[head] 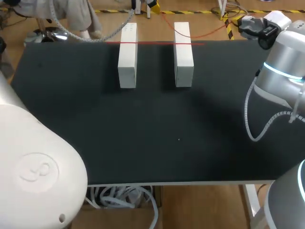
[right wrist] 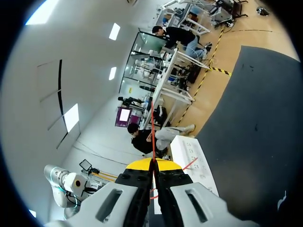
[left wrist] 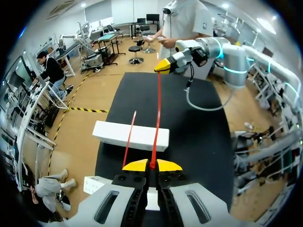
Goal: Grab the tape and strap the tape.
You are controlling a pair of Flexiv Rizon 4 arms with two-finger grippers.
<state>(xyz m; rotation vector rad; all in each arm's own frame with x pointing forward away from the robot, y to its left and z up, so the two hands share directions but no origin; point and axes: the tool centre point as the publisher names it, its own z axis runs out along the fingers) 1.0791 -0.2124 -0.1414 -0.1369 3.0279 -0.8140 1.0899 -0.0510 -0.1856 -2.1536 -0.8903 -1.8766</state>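
**Head view.** A red tape (head: 152,42) is running in a straight line across the middles of two white blocks (head: 127,57) (head: 183,55), which are standing side by side, apart, at the far middle of the black table (head: 143,133). The tape is resting on top of both and bridging the gap between them, probably so the blocks can carry it clear of the table. The right arm (head: 286,62) is coming in from the far right and the left arm (head: 33,162) is filling the near left. Neither arm's fingers are showing clearly here.

**Left wrist view.** The left gripper (left wrist: 151,165) is pinching one end of the tape (left wrist: 157,109), its yellow tips closed together with nothing else between them. The tape is leaving the tips slack, crossing a block (left wrist: 130,136) and ending at the right gripper (left wrist: 162,67) far across the table. A thinner red strand is slanting beside it over the block, and it is unclear what that strand joins.

**Right wrist view.** The right gripper (right wrist: 152,164) is likewise clamping the tape (right wrist: 152,127), tips pressed tight on it. The tape is stretching straight ahead toward the left arm (right wrist: 61,182), with a block (right wrist: 189,158) just beside the fingers.

**Judgement.** The grab looks done. With one end in each gripper the tape is held, though slack, so the strapping step is in hand.
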